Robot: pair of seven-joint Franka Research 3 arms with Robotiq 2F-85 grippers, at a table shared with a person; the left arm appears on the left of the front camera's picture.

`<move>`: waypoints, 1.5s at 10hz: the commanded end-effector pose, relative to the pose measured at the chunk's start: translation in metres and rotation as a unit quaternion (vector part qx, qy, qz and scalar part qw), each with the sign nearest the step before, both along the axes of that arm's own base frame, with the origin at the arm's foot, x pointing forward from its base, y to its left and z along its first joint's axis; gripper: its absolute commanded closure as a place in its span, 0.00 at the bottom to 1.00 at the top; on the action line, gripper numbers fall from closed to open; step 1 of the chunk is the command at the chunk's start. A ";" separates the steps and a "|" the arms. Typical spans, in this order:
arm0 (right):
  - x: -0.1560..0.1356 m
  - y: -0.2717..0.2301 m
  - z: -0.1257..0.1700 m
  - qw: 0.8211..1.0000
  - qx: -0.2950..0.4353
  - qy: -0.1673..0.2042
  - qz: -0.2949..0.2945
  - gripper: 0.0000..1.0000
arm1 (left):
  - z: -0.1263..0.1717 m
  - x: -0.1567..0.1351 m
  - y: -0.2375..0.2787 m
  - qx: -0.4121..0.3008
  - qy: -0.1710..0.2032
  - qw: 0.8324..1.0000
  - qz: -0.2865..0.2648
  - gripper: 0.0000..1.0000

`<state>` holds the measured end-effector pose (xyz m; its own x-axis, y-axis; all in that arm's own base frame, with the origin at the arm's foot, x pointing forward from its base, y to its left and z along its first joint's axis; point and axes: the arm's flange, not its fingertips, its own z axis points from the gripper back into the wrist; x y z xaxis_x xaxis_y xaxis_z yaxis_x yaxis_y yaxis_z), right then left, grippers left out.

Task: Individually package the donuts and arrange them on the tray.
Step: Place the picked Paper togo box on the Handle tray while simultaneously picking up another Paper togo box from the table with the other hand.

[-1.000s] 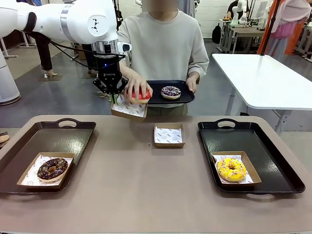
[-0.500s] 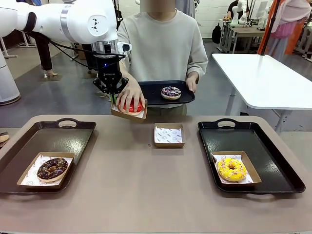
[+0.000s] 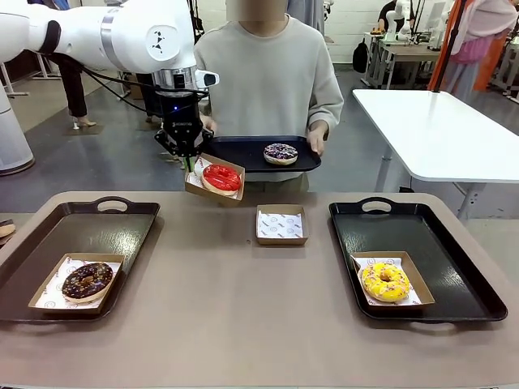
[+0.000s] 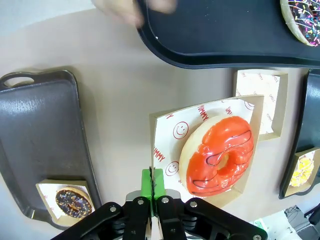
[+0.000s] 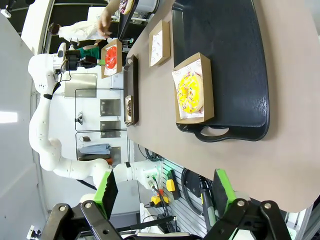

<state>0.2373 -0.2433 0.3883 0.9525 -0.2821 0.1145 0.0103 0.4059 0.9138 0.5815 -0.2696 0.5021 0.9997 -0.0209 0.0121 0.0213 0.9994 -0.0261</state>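
Observation:
My left gripper (image 3: 189,162) is shut on the left edge of a cardboard box (image 3: 202,188), holding it in the air above the table's far side. A glossy red donut (image 3: 221,178) lies in that box. In the left wrist view the green pads (image 4: 154,176) pinch the box (image 4: 167,140) beside the red donut (image 4: 220,155). Behind it a person holds a small black tray (image 3: 247,154) carrying a purple sprinkled donut (image 3: 280,153). A chocolate donut (image 3: 87,280) sits boxed on the left tray (image 3: 89,223). A yellow donut (image 3: 384,281) sits boxed on the right tray (image 3: 454,275). My right gripper (image 5: 165,195) is open, far from the table.
An empty paper-lined box (image 3: 281,224) stands on the table between the two trays. The person's hands (image 3: 316,138) grip the small tray at the table's far edge. A white table (image 3: 438,130) stands behind at the right.
The person's hand set the red donut into the box my left gripper holds, then drew back to the small tray. My arms have stayed still.

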 end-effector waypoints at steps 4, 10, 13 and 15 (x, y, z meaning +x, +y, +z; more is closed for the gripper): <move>-0.001 -0.001 -0.001 1.000 0.003 -0.003 0.002 0.00 | -0.001 -0.002 0.003 -0.003 -0.002 1.000 -0.003 1.00; -0.001 -0.001 -0.001 1.000 0.003 -0.003 0.002 0.00 | -0.001 -0.002 0.003 -0.003 -0.002 1.000 -0.003 1.00; -0.001 -0.001 -0.001 1.000 0.003 -0.003 0.002 0.00 | -0.001 -0.002 0.003 -0.003 -0.002 1.000 -0.003 1.00; 0.017 0.016 0.012 1.000 -0.014 -0.010 -0.010 0.00 | 0.008 0.006 0.025 -0.016 0.000 1.000 -0.001 0.99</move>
<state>0.2423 -0.2403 0.3912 0.9530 -0.2773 0.1221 0.0045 0.4158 0.9095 0.5840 -0.2642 0.5029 0.9998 -0.0166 0.0125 0.0169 0.9994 -0.0291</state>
